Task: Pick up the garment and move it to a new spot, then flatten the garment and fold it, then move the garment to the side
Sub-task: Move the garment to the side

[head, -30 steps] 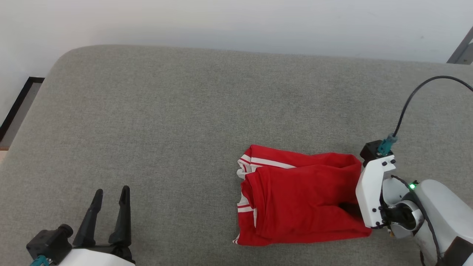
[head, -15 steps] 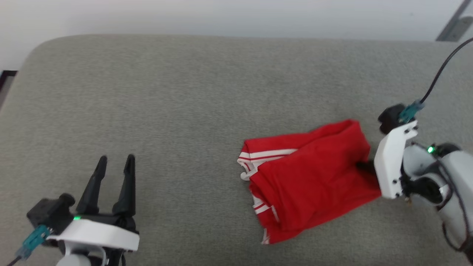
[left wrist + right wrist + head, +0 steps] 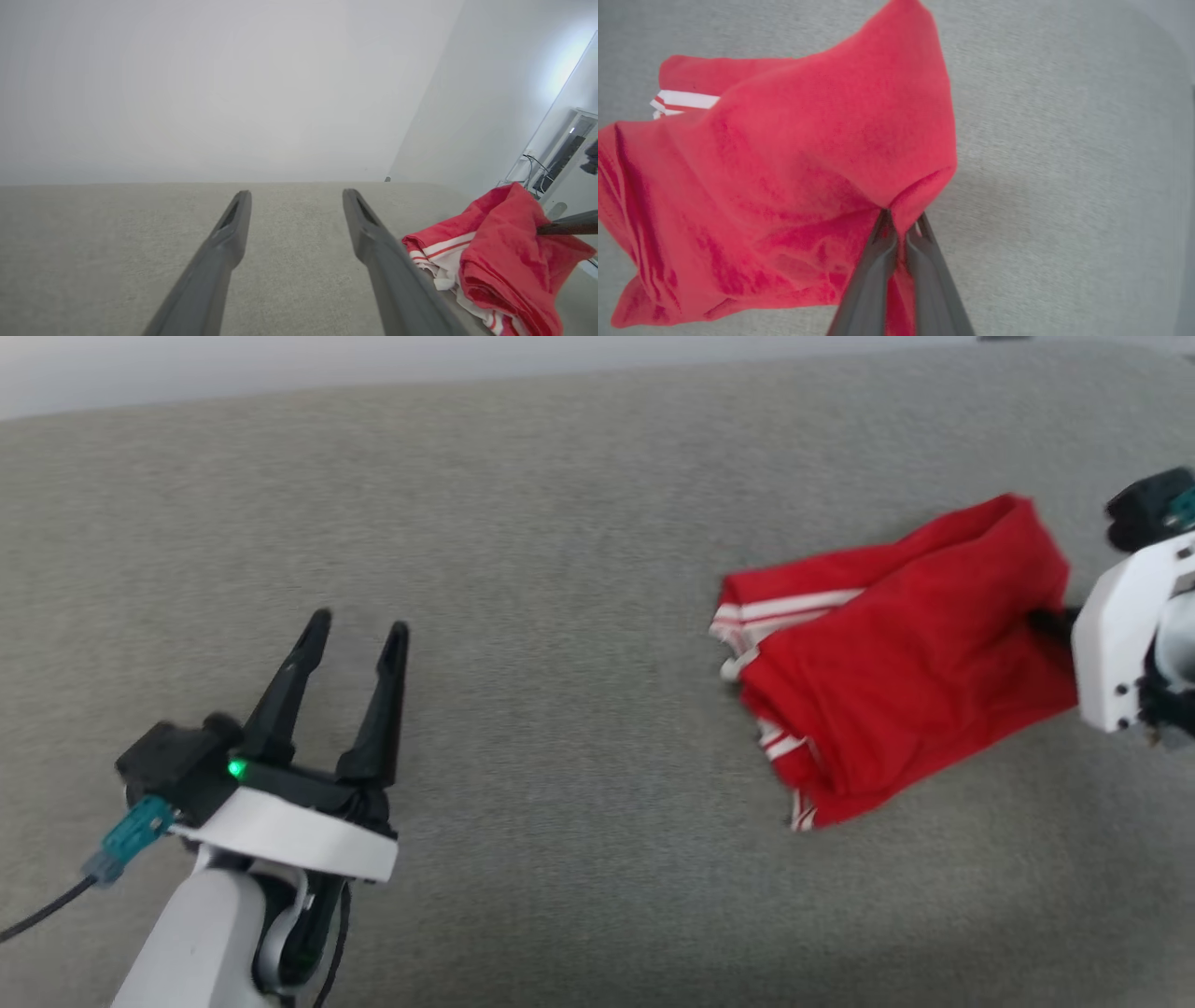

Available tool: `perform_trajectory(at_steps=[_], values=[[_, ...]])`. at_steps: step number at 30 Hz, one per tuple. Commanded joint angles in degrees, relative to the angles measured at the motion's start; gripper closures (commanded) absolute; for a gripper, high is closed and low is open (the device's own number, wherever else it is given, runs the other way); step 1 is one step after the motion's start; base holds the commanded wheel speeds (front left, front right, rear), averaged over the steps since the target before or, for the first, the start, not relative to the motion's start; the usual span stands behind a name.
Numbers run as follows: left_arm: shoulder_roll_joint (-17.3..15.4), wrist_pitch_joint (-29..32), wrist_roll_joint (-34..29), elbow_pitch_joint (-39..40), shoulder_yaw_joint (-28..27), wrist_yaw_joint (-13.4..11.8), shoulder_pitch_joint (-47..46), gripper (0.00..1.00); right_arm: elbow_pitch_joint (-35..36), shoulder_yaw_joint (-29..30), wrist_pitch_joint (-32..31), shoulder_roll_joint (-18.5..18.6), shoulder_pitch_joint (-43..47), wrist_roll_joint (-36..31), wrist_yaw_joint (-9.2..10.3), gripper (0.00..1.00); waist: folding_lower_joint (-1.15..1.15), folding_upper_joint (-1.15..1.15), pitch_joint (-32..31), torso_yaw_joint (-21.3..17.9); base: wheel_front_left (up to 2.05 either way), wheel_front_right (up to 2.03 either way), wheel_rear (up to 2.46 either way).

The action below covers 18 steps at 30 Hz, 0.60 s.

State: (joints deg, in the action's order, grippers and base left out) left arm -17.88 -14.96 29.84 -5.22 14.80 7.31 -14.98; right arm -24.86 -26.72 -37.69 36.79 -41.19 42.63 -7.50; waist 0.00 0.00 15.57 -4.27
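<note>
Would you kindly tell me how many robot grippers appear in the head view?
2. The left gripper is at the lower left, open over the grey surface. The right gripper is at the right edge, shut on the garment, its fingertips hidden in cloth.

The jersey (image 3: 910,644) was thin matt red cloth; the upholstery (image 3: 560,569) under the left gripper (image 3: 358,625), coarse grey weave; its fingers (image 3: 381,709), matt black.

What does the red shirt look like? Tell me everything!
The shirt is bright red, thin, soft-looking cloth with red-and-white striped trim at its left end. Folded into a rumpled bundle, it lies on the grey fabric surface. The right end effector is shut on its right edge, where the cloth stands higher.
</note>
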Motion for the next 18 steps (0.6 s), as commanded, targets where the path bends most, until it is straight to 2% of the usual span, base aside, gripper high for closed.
perform_trajectory(at_steps=[1, 11, 18], values=[[-0.20, -0.30, -0.58, 0.06, 0.66, 0.12, -1.29, 0.00, -0.48, 0.70, 0.86, 0.36, -1.02, -0.67, 0.01, 1.00, 0.00, 0.00, 1.50, -2.10, 0.00, 0.00, 0.00], [-2.06, -0.30, -0.48, -0.82, 8.04, 0.12, -9.46, 0.00, -6.80, 4.66, 7.72, 0.71, -6.37, -7.66, 0.02, 1.00, 0.00, 0.00, 5.89, -8.80, 0.00, 0.00, 0.00], [-2.88, -0.30, 0.30, -1.88, 13.33, 0.12, -14.91, 0.00, -12.49, 6.45, 13.74, 1.41, -9.66, -14.20, 0.02, 1.00, 0.00, 0.00, 8.61, -10.92, 0.00, 0.00, 0.00]])
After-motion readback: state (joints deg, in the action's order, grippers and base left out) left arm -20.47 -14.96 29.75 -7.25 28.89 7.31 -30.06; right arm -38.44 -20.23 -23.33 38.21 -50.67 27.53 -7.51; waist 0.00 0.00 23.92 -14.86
